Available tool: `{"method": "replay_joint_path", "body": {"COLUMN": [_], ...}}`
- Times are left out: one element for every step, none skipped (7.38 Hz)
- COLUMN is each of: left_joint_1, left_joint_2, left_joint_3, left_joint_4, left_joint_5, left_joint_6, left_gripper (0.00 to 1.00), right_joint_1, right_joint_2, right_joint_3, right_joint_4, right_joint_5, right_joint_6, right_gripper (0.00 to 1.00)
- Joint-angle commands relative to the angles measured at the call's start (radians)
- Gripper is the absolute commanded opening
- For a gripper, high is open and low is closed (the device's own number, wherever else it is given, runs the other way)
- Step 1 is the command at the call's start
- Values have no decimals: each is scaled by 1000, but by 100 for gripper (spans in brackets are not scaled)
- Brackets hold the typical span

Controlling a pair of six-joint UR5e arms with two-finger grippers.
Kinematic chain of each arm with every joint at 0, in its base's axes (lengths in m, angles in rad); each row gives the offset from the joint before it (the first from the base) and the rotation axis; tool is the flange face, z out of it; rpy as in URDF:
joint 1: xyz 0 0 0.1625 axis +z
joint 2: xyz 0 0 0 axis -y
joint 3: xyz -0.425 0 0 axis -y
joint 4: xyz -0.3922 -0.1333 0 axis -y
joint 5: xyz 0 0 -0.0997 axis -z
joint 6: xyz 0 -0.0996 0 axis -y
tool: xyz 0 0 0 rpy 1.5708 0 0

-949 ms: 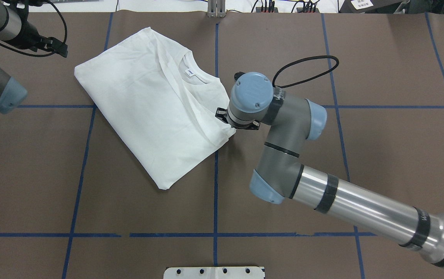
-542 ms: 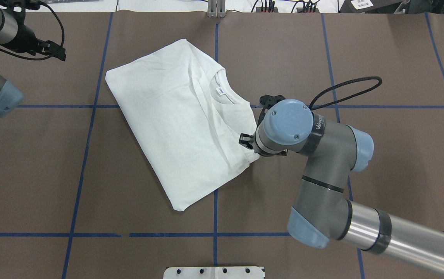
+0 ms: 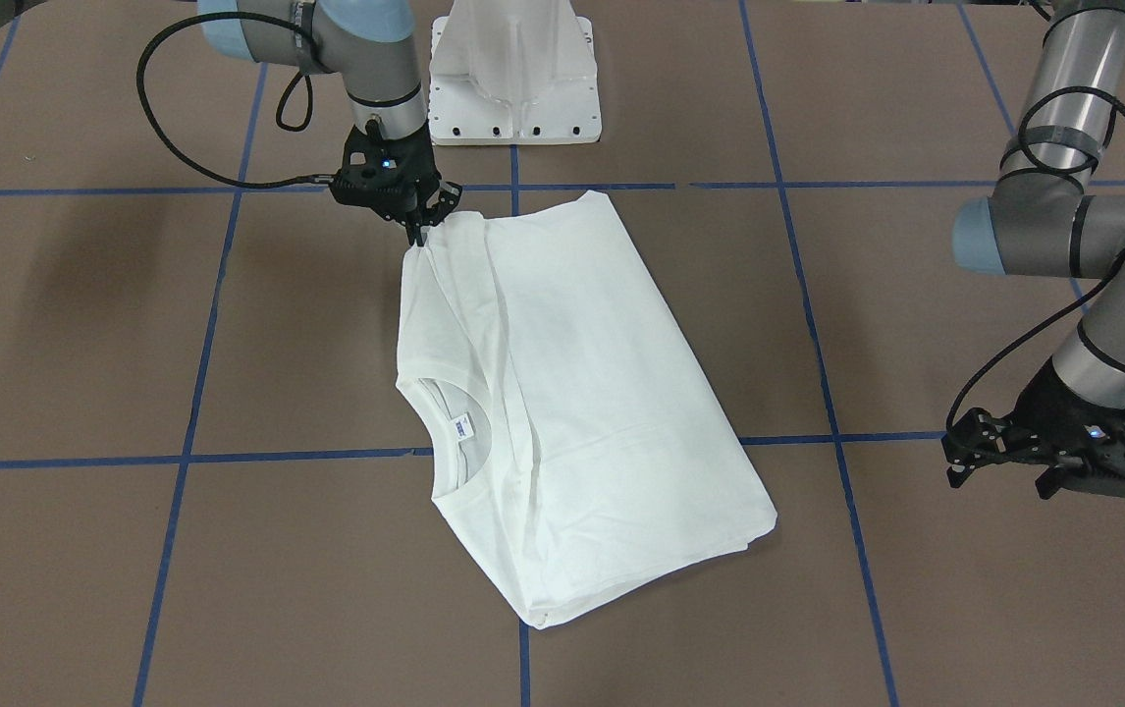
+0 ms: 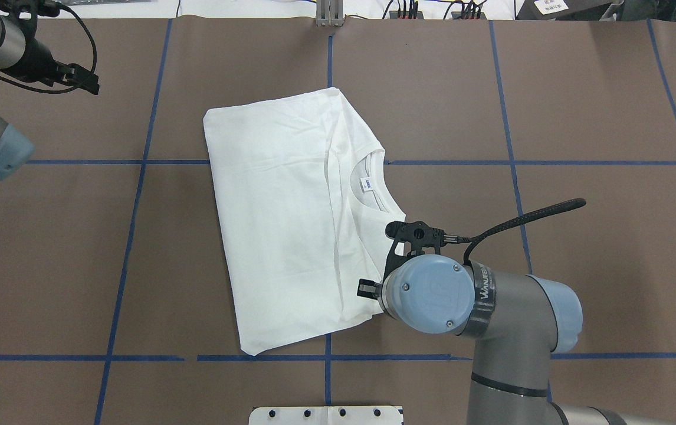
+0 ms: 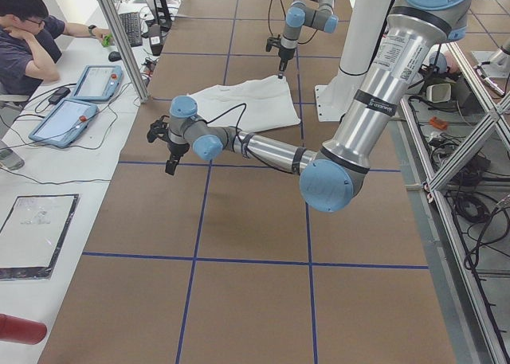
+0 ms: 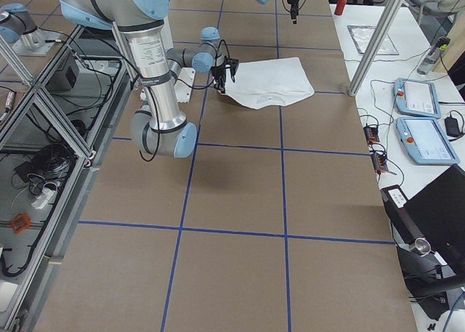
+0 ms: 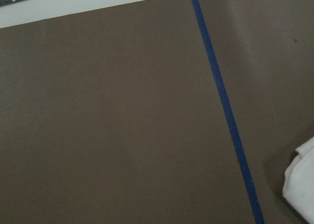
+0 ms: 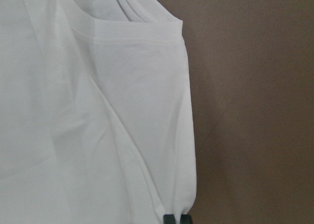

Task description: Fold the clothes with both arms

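White shirt, front-facing view: the shirt (image 3: pixel 582 393) lies folded and flat in the middle of the brown table (image 3: pixel 81 344), over a crossing of blue tape lines (image 3: pixel 278 457). Its neckline and small label (image 3: pixel 461 427) face the view's left.
Right gripper, same view: the right gripper (image 3: pixel 418 236) stands at the shirt's upper left corner. Its fingers are pinched together on the cloth, which rises to them in a small peak.
Left gripper, same view: the left gripper (image 3: pixel 957 460) hangs over bare table, well apart from the shirt and beyond its plain long side. Its fingers are spread with nothing between them.
Overhead view: the right wrist's blue cap hides the fingertips, and the shirt's corner runs under it. The left gripper sits at the far left, well clear of the cloth.
Left side view: the left arm (image 5: pixel 351 125), near and large, reaches out short of the shirt; the far gripper meets the shirt's far corner.
Right side view: the right arm (image 6: pixel 156 63), near and large, brings its gripper to the shirt's near left corner.
Left wrist view: brown table, one tape line, and a bit of white cloth at the lower right edge.
Right wrist view: the shirt fills the left half; two dark fingertips at the bottom edge clamp its outer edge, with bare table to the right.
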Motion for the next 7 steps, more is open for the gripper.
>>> {"method": "replay_joint_path", "body": {"left_joint_1": [0, 0, 0, 0, 0, 0, 0], "left_joint_2": [0, 0, 0, 0, 0, 0, 2], "left_joint_3": [-1, -1, -2, -5, -10, -13, -23], "left_joint_4": [0, 0, 0, 2, 2, 2, 2], "left_joint_5": [-1, -1, -2, -2, -16, -28, -28], "left_joint_6": [0, 0, 0, 0, -2, -2, -3], "left_gripper": [100, 100, 100, 100, 100, 100, 100], "right_joint_1": [-49, -51, -55, -45, -2, 59, 119], "right_joint_2": [3, 3, -5, 6, 19, 30, 85], "right_joint_3": [4, 2, 2, 2, -10, -22, -75], "right_joint_4": [-4, -4, -6, -12, -15, -16, -45], "right_joint_5": [-29, -29, -28, -28, -23, -16, 16], "right_joint_6": [22, 22, 17, 3, -54, -142, -180], "right_gripper": [0, 0, 99, 100, 100, 100, 100]}}
